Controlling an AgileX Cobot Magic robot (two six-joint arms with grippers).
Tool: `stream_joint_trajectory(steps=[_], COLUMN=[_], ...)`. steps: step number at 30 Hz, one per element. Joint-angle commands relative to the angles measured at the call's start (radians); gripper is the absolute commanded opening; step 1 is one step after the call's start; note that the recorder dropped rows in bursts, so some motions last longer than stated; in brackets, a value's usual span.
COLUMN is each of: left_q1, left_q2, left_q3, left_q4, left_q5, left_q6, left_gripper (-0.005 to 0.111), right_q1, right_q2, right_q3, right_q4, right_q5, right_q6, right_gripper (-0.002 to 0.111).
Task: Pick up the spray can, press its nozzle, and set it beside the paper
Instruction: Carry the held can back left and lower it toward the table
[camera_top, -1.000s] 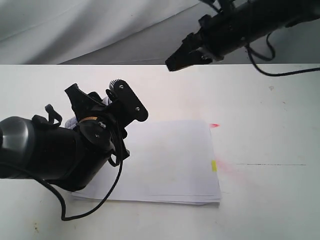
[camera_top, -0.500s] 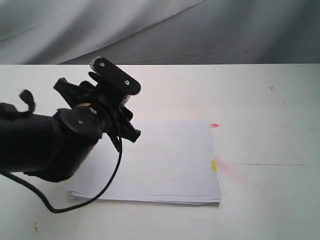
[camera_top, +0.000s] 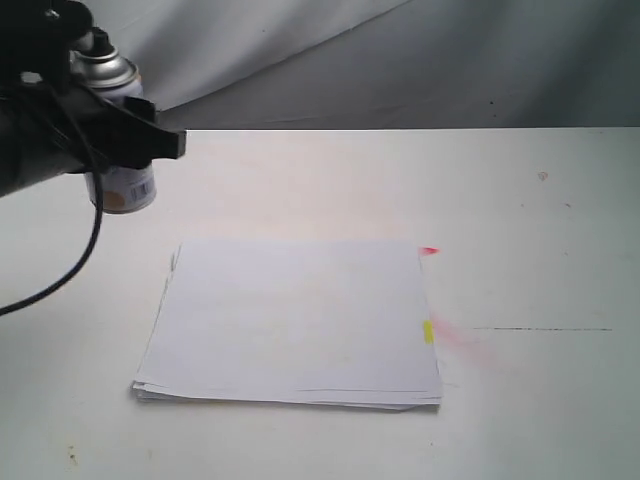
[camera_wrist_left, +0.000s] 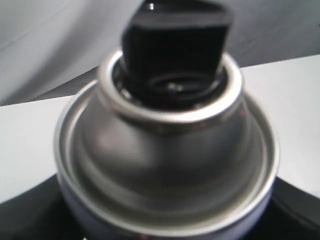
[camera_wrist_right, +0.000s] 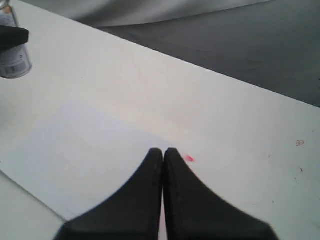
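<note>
My left fingers (camera_top: 150, 143) clamp the spray can (camera_top: 128, 190) upright, near the far left corner of the paper (camera_top: 290, 320) on the surface (camera_top: 540, 250); my right fingers (camera_wrist_right: 150, 190) are pressed together, empty, well away from the paper

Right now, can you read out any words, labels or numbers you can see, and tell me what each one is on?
No text can be read.
spray can: small print on its label, too small and blurred to read.
paper: plain white, no writing visible.
</note>
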Motion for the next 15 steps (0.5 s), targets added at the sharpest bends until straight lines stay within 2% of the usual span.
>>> stream_joint_trajectory(steps=[1,9,12,15], left_q1=[0.088,0.199,0.231,0.251], left_q2=[-0.064,-0.145,-0.147,-0.147], left_q3=[-0.005,0.113,0.169,0.221], left_q4=[-0.013,0.029,0.134,0.353], left_q5=[0.104,0.205,0.201,0.154], left_q6=[-0.010,-0.031,-0.172,-0.427], left_gripper=[0.000,0.000,0.000,0.000], right_q1=[-0.008,-0.008,-0.008,-0.008], right_q2=[-0.110,-0.228,-0.242,-0.242], right_q3=[0.160,0.315,0.333,0.336], right_q4=[0.007,0.027,0.027,0.030], right_q5=[-0.146,-0.223,-0.228,-0.240], right_q6=[0.012,0.012,0.012,0.009], right_gripper=[0.000,0.000,0.000,0.000])
